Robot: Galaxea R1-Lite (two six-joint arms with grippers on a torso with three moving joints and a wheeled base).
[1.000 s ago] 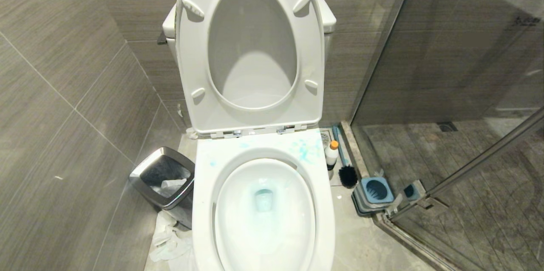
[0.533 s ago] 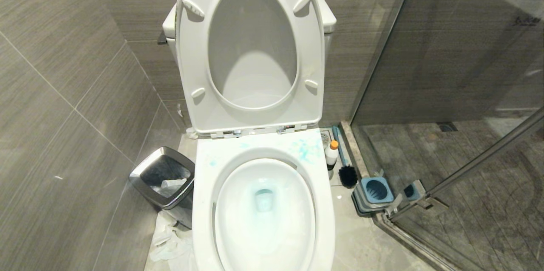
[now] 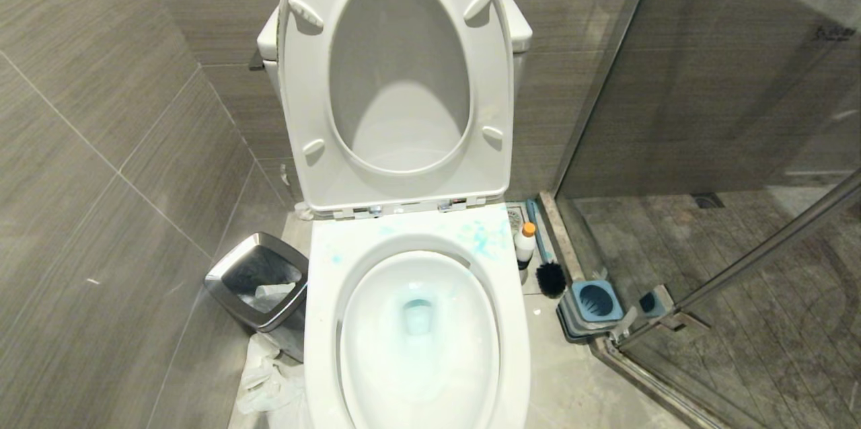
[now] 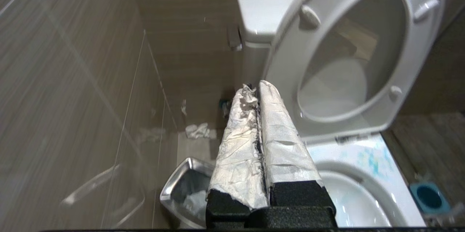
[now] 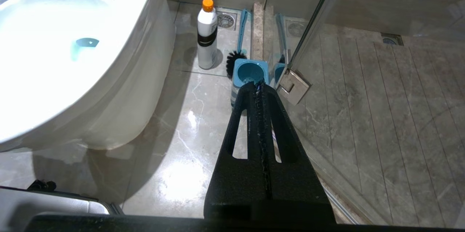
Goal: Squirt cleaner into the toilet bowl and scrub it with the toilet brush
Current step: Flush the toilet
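Observation:
The white toilet bowl (image 3: 316, 321) stands in the middle with seat and lid up. Blue-teal smears mark its back rim and the water is tinted. To the right of it on the floor stands the cleaner (image 3: 525, 244), a white bottle with an orange cap, also in the right wrist view (image 5: 207, 35). The toilet brush (image 3: 546, 266) lies beside it, black head (image 5: 234, 63) by the holder. Neither arm shows in the head view. My left gripper (image 4: 254, 90), fingers wrapped in white paper, is shut and empty near the raised seat. My right gripper (image 5: 258, 86) is shut and empty above the floor.
A steel-rimmed waste bin (image 3: 222, 278) stands left of the bowl, with crumpled paper (image 3: 266, 382) on the floor beside it. The blue-grey brush holder (image 3: 592, 308) sits by the glass shower door's hinge (image 5: 292, 86). Tiled walls close in on the left and behind.

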